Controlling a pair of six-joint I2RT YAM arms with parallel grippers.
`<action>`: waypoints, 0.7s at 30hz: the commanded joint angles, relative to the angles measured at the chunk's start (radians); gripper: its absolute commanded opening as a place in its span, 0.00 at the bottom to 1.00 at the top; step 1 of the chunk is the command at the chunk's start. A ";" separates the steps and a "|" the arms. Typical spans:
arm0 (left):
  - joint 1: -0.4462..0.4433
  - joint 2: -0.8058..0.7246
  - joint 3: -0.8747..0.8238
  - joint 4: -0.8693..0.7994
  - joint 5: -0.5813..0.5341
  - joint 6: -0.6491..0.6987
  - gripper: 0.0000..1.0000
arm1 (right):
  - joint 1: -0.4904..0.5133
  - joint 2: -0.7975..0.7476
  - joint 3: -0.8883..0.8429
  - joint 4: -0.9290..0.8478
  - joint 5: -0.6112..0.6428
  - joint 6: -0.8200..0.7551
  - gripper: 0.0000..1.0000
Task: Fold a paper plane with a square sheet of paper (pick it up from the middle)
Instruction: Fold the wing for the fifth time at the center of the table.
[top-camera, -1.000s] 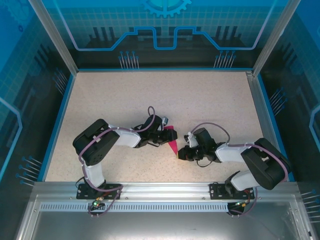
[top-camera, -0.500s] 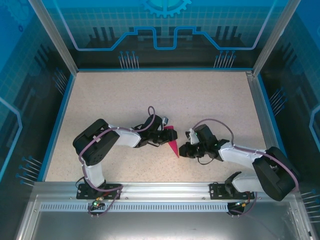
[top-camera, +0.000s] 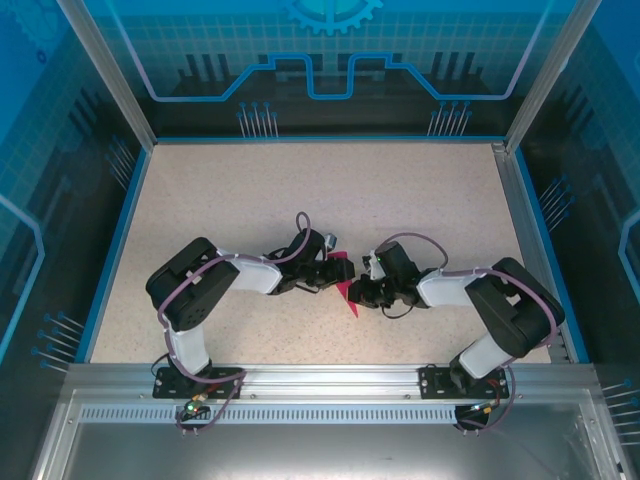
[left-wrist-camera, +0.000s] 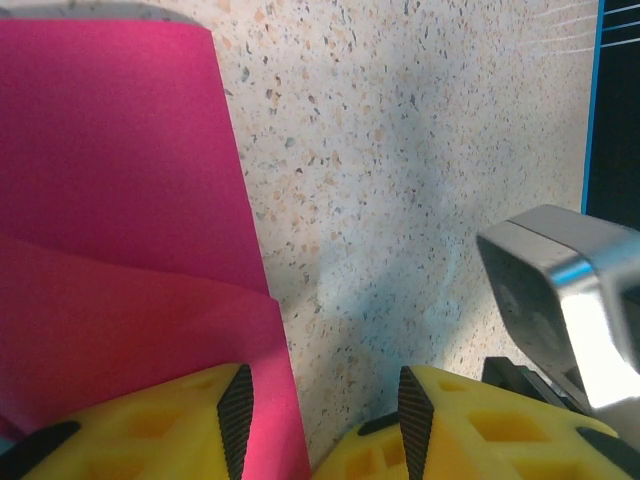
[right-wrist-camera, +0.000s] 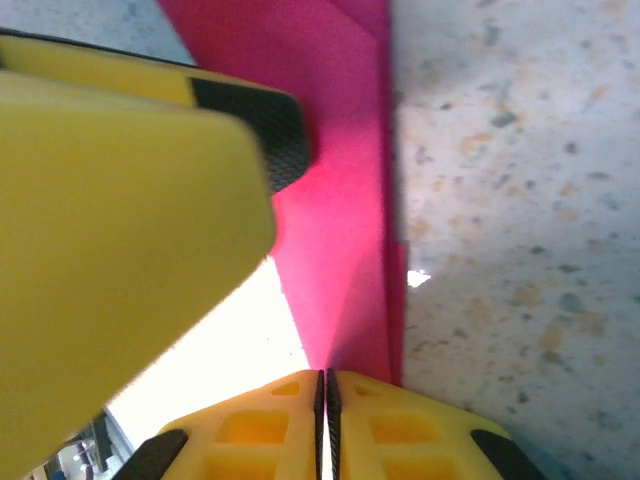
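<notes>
Robot arms are meeting at the middle of a speckled table (top-camera: 300, 190), their bases sitting along the lower edge of the overhead frame. From the left, the left gripper (top-camera: 328, 272) is reaching in with its yellow fingers (left-wrist-camera: 200, 420) spread apart. In its wrist view one finger is lying over the folded pink paper (left-wrist-camera: 120, 200) at lower left, while the other is standing over bare tabletop at lower right. A grey metal part (left-wrist-camera: 560, 290) is showing at the right edge of that view.

From the right, the right gripper (top-camera: 357, 293) is coming in with its fingers (right-wrist-camera: 270, 420) pressed together. The paper's creased edge is running up the wrist frame from those fingertips, though whether it is caught between them cannot be told. Seen from overhead, the paper is lying at frame centre between the two grippers, a narrow shape pointing toward the lower edge. Beyond it, open tabletop is stretching to the blue rim (top-camera: 320, 139) at the top.
</notes>
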 joint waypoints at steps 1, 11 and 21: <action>-0.003 0.072 -0.004 -0.052 -0.027 0.022 0.47 | 0.009 0.012 -0.032 -0.062 0.061 -0.002 0.12; -0.003 0.081 0.002 -0.063 -0.028 0.027 0.47 | 0.010 -0.072 -0.114 -0.156 -0.035 -0.102 0.16; -0.002 0.083 0.000 -0.060 -0.022 0.027 0.47 | 0.008 -0.249 -0.063 -0.259 0.014 -0.154 0.12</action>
